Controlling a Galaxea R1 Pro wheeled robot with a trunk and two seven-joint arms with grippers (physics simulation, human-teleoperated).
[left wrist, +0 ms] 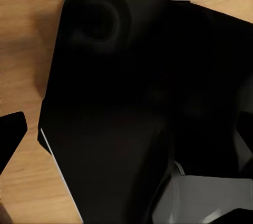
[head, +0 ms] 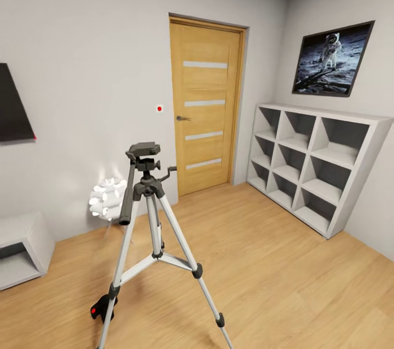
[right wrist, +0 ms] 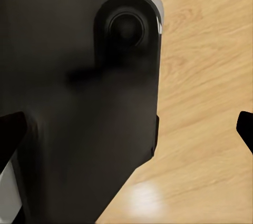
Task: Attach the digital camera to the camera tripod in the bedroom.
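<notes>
The camera tripod [head: 155,228] stands upright on the wood floor [head: 284,261] at 6 o'clock, its long pan handle [head: 127,196] slanting down toward 7. The digital camera [head: 102,308] lies on the floor by the tripod's 7 o'clock foot. Both wrist views look down on the robot's black base [left wrist: 137,103]; both arms' jaws are open.

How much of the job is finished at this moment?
Done: the robot is in the bedroom, facing the tripod. The tripod's head plate is bare, so nothing is attached yet. The camera lies on the floor by one tripod foot. Left: pick it up and mount it.
</notes>
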